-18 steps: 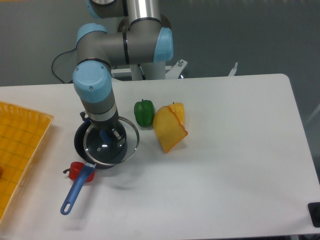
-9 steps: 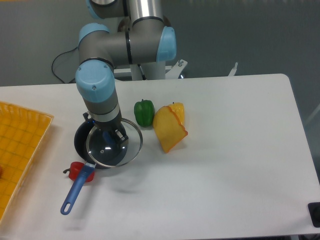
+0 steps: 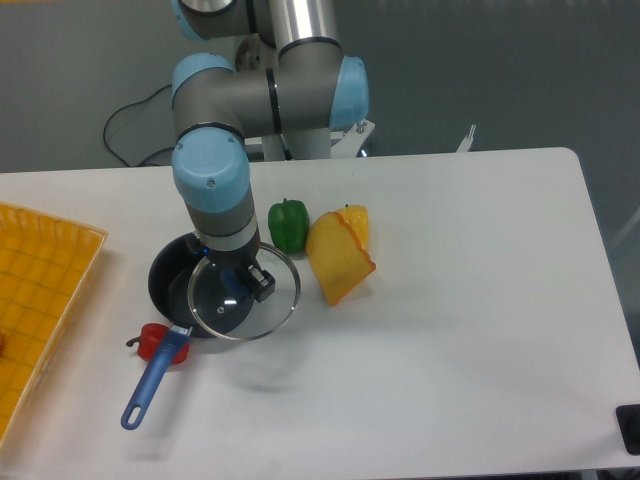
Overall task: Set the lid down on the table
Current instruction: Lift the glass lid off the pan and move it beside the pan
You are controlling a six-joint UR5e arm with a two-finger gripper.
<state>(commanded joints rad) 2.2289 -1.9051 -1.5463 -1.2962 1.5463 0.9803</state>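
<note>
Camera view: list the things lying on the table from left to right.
Yellow tray → red pepper → lid, held by the gripper partly over the pot → green pepper → yellow cheese wedge.

Even, bright overhead light washes the white table (image 3: 450, 300), which reads almost shadowless apart from a faint grey smudge below the glass lid (image 3: 243, 292) and a soft shadow under the yellow wedge (image 3: 339, 262) at centre. Small white glints mark the lid's glass and a highlight streaks the metal arm (image 3: 300, 20) at the top of the frame. The grey backdrop in the upper half is duller. Focus is soft throughout, edges slightly fuzzy; the table's far edge bows a little.
</note>
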